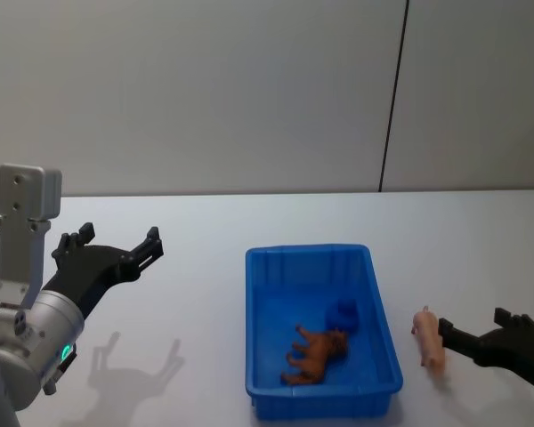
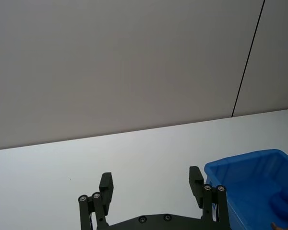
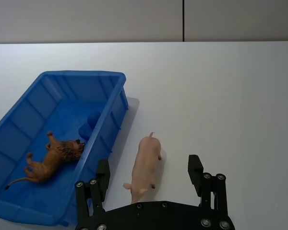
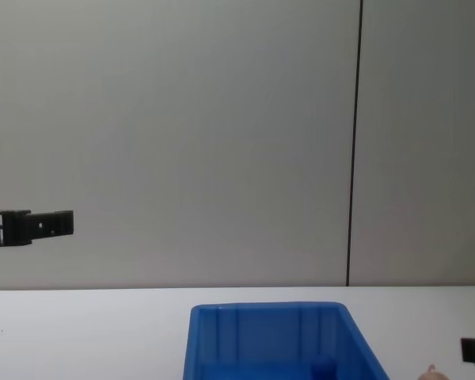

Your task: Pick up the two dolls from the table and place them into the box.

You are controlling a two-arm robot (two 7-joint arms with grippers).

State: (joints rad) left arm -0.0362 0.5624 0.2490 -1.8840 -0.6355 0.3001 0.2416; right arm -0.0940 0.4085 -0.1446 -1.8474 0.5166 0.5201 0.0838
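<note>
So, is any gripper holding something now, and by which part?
Nothing is held. The right gripper is open near the pink pig lying on the table, fingers not closed on it. The left gripper is open, raised over the table.

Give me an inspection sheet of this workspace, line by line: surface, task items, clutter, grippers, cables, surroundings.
Surface: white table.
Job's things: blue box on the table; dark blue doll inside it; peach-pink pig doll lying on the table beside the box's right wall.
Clutter: brown lion figure in the box.
Grippers: left gripper raised left of the box, open, empty; right gripper low, open near the pig.
Cables: nothing seen.
Surroundings: grey wall.
</note>
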